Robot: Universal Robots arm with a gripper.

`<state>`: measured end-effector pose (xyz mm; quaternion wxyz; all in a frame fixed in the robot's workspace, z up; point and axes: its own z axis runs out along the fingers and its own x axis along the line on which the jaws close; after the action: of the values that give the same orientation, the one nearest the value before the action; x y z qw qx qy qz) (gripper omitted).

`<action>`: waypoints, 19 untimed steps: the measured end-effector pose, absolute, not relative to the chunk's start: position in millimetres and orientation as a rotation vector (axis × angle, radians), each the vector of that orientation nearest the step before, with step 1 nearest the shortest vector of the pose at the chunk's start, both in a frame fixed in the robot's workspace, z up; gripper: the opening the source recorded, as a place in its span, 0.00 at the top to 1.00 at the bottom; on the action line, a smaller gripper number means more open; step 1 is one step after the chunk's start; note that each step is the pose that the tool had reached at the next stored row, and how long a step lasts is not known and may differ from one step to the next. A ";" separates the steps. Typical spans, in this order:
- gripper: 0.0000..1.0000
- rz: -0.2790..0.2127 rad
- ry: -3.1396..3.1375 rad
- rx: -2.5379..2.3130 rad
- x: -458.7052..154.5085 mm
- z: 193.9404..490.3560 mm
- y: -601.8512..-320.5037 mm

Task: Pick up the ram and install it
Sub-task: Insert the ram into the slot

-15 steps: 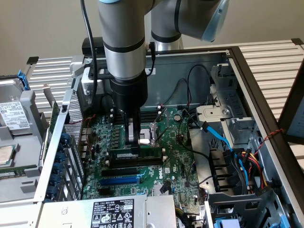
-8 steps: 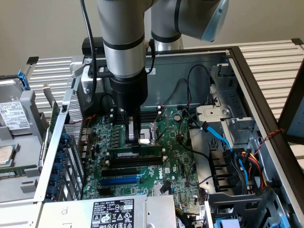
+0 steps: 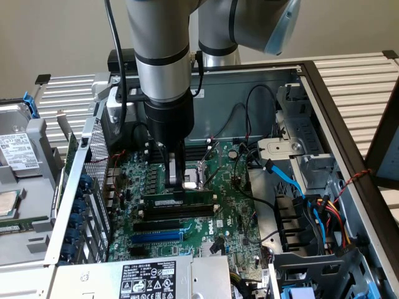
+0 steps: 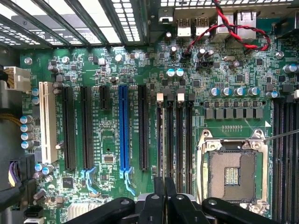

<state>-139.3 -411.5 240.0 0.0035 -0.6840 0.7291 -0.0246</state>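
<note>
The ram (image 3: 177,200), a long dark-green stick with a white label, stands on edge in a black memory slot on the motherboard (image 3: 230,218), level along its length. My gripper (image 3: 187,185) comes straight down over the ram's middle, fingers shut, tips at or just above its top edge. I cannot tell whether the tips pinch it. In the wrist view the shut gripper (image 4: 164,189) lines up with the memory slot (image 4: 160,140) nearest the expansion slots.
The open CPU socket (image 4: 231,175) lies right beside the memory slots. A blue expansion slot (image 3: 156,237) runs parallel on the other side. Blue and black cables (image 3: 287,180) and a drive cage (image 3: 312,168) crowd the exterior view's right. A power supply (image 3: 149,280) sits in front.
</note>
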 end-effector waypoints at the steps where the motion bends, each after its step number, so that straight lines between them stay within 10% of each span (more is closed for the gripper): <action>1: 0.88 -0.075 2.286 -2.145 -139.3 240.0 -411.5; 19: 0.88 -0.072 2.294 -2.140 -139.2 236.2 -412.6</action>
<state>-139.2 -412.6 236.2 0.0017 -0.6819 0.7311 -0.0230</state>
